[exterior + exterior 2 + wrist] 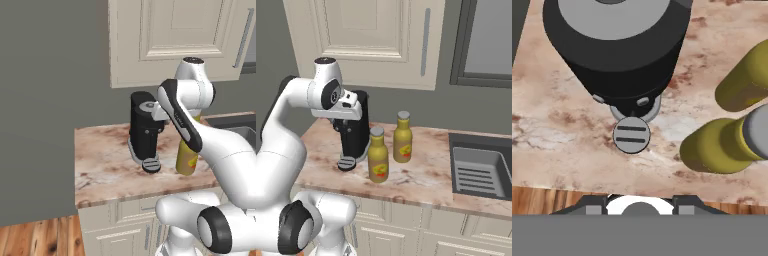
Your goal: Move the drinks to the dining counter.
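Note:
Two mustard-yellow drinks with grey caps stand upright on a marble counter point(426, 182) that holds a sink. The front bottle point(378, 162) is close to the counter's front edge. The rear bottle point(402, 138) is just behind it to the right. My arm hides most of one bottle point(186, 159) in the left base view. My gripper point(639, 204) hangs in front of the black coffee machine point(357, 132), left of both bottles, and points down. Its fingers are spread and hold nothing. In the hand view the front bottle point(719, 146) and rear bottle point(743, 86) lie at the right. The dining counter is out of view.
A dark sink point(478, 170) sits at the counter's right end. Cream wall cabinets point(366, 40) hang low above the work area. The coffee machine's round drip plate point(631, 135) juts toward the front edge. Wood floor point(35, 237) lies left of the counter.

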